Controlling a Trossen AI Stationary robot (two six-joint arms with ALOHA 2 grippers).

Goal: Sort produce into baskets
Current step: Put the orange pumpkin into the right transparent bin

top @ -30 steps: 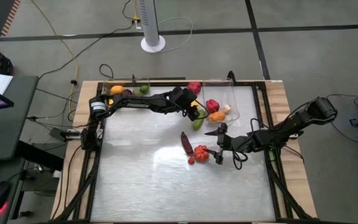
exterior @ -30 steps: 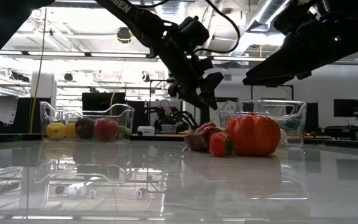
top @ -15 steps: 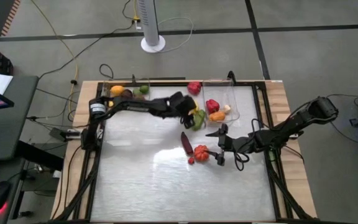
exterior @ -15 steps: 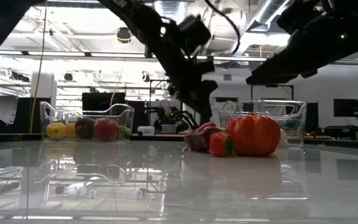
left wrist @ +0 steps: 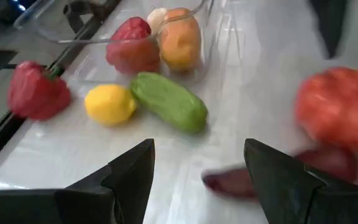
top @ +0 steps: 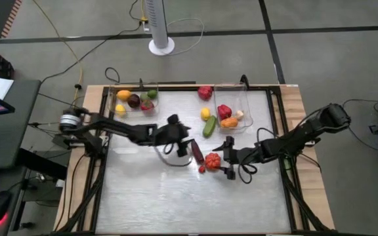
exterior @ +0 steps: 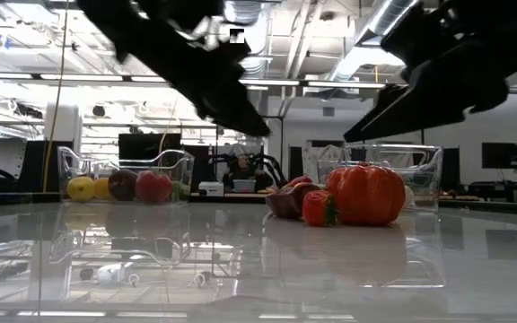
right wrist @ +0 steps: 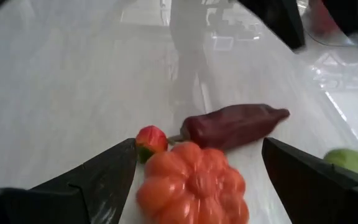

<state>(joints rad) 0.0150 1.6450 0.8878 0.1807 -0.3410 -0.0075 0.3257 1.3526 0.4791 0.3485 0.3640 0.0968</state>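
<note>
Two clear baskets are set along the table's far edge: the left basket (top: 134, 100) holds lemons and dark fruit, the right basket (top: 230, 105) a red pepper, orange and garlic. A ribbed tomato (right wrist: 191, 183) lies mid-table, touching a dark red chili pepper. The right gripper (top: 226, 158) is spread beside the tomato; the left gripper (left wrist: 197, 171) is spread, empty.

The tomato (left wrist: 340, 115) and chili pepper blur in the left wrist view; the tomato is cut off at the edge.
</note>
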